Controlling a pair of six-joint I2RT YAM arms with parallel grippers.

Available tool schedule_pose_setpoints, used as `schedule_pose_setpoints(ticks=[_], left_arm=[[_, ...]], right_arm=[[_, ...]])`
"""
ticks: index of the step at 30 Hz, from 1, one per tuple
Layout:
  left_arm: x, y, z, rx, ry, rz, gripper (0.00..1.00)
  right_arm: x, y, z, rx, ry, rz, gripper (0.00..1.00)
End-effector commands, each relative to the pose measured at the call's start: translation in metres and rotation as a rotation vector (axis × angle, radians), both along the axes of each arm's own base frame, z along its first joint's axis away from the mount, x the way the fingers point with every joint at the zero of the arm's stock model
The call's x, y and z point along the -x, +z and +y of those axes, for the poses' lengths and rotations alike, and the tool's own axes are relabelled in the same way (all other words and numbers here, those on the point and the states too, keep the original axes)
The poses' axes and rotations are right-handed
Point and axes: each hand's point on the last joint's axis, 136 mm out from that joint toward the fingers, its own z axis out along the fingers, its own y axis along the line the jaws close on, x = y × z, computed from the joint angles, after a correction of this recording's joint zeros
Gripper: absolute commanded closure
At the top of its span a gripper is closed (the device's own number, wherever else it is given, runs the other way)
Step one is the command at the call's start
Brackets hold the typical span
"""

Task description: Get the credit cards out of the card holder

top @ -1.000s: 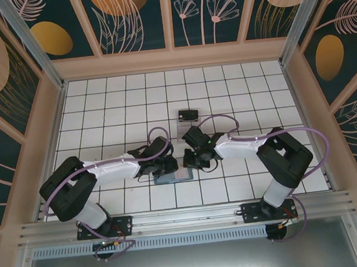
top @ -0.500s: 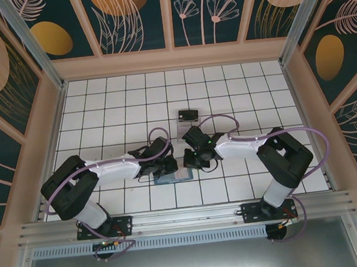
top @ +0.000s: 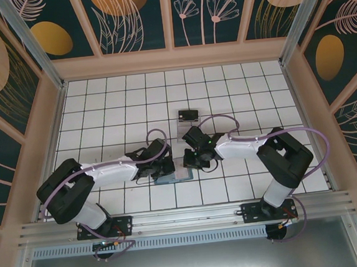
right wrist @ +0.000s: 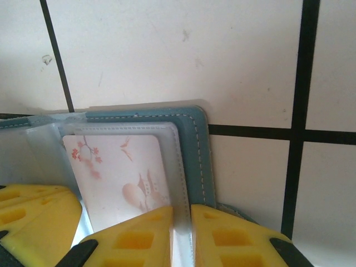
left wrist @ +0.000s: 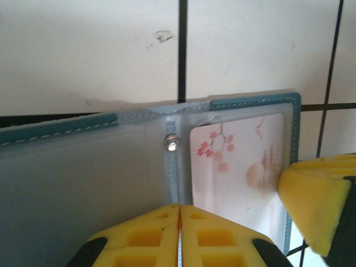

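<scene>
The teal card holder (top: 173,177) lies open on the tiles between both grippers. Its clear sleeves show in the left wrist view, framed by the teal edge (left wrist: 250,102). One sleeve holds a pale credit card (left wrist: 239,167) printed with pink blossoms; the same card (right wrist: 119,172) appears in the right wrist view beside the stitched teal cover (right wrist: 197,150). My left gripper (left wrist: 179,208) is shut at the sleeves' middle binding strip. My right gripper (right wrist: 181,214) is part open at the clear sleeve's outer edge. A dark credit card (top: 188,115) lies farther back.
A clear plastic tray (top: 184,130) stands just behind the grippers, with the dark card at its far end. The right gripper's yellow finger (left wrist: 317,206) crowds the holder's right edge. White tiled floor stretches to the walls at the back, left and right.
The left arm's elbow has swung a little to the left and lower. Both grippers stay at the card holder, which has not visibly moved.
</scene>
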Motion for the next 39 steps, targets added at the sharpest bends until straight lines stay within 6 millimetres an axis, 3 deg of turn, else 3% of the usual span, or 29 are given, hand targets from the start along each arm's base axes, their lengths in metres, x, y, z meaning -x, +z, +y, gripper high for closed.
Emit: schedule_pose_setpoints(ticks=[1, 8, 18, 24, 32, 39], left_arm=[[0.004, -0.002, 0.012, -0.035, 0.011, 0.004, 0.89], [-0.001, 0.019, -0.016, 0.125, -0.017, -0.017, 0.84], [-0.006, 0.029, -0.036, 0.220, -0.016, 0.000, 0.81], [-0.006, 0.014, -0.024, 0.149, 0.006, 0.014, 0.81], [-0.005, 0.012, -0.005, 0.201, 0.039, 0.014, 0.79], [0.002, 0.010, -0.012, 0.263, -0.006, 0.038, 0.77]], right_arm=[[0.010, -0.017, -0.014, 0.064, -0.009, 0.037, 0.83], [0.009, -0.015, -0.013, 0.064, -0.006, 0.034, 0.83], [0.010, -0.015, -0.015, 0.065, -0.010, 0.036, 0.84], [0.011, -0.015, -0.017, 0.066, -0.013, 0.036, 0.83], [0.011, -0.015, -0.016, 0.064, -0.010, 0.037, 0.83], [0.011, -0.014, -0.014, 0.062, -0.003, 0.041, 0.83]])
